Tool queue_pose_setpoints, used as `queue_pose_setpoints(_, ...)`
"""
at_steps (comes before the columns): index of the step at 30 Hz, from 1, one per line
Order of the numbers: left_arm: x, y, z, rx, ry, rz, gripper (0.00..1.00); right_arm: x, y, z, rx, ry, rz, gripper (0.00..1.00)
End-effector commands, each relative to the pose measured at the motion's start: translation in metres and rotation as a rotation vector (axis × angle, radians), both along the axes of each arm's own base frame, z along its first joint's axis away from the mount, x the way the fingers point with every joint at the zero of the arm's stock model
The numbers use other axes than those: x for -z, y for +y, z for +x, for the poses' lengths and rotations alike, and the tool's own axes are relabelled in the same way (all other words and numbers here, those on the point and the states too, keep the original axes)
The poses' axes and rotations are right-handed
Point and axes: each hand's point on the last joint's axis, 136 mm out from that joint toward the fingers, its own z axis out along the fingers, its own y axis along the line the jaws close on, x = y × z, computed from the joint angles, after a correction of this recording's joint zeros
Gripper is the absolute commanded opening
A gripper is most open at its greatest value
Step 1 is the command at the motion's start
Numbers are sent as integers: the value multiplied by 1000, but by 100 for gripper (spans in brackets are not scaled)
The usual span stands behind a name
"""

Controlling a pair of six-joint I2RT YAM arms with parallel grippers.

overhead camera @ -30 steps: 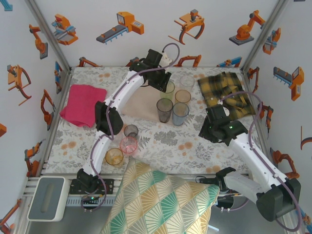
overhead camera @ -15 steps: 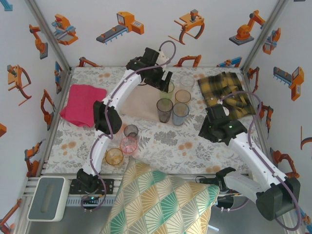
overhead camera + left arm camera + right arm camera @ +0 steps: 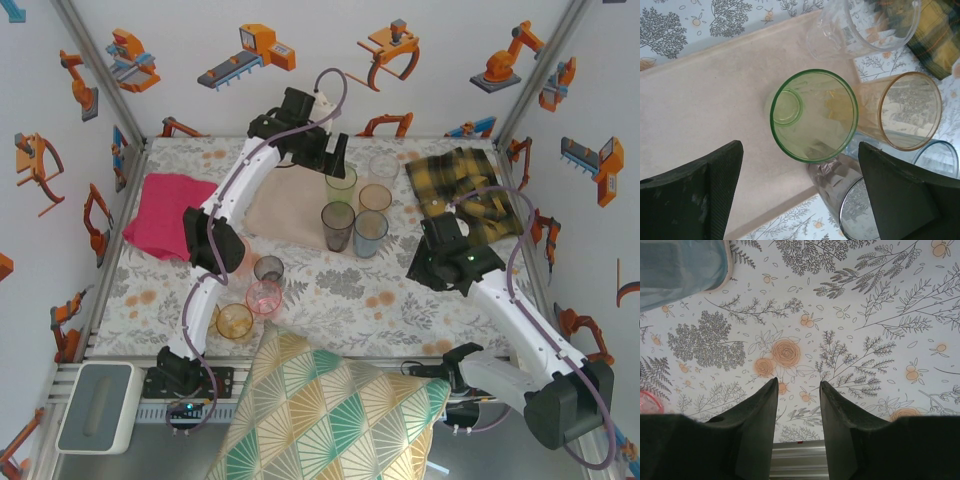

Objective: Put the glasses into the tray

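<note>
Left claw (image 3: 800,150) hangs spread wide over the tray (image 3: 700,100), one finger on each side of the green glass (image 3: 815,115), which stands upright on the tray near its right edge. Whether the finger on the amber side brushes that glass's rim is hard to tell. Just beside the green one, a clear glass (image 3: 865,25), an amber glass (image 3: 910,110), a grey glass (image 3: 850,205) and a blue glass (image 3: 937,157) cluster along the tray's right edge. From these angles I cannot say which of them sit on it.

Right claw (image 3: 798,395) hovers over the flowered tablecloth (image 3: 865,315), fingers a little apart with nothing between them.

Near the left arm's base, just in front of the tray, a small grey glass (image 3: 268,268), a pink glass (image 3: 264,297) and an orange glass (image 3: 235,321) stand on the cloth.
</note>
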Motion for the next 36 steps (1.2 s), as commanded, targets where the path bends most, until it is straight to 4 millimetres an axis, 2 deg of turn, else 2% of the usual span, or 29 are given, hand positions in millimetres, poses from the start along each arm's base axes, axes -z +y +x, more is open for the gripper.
queue_pose_setpoints(1,-23,-5,0,5,13,-97,91,-9,0,4,8,-18,7,40)
queue_pose_setpoints(18,8,-14,-1,22,162,-174,93,-7,1,7,11,-3,3,40)
queue_pose_setpoints(25,12,-21,-8,47,212,-209,93,-7,1,7,10,-3,4,39)
queue_pose_setpoints(36,24,-20,-11,42,248,-193,93,-7,1,6,11,-5,7,40)
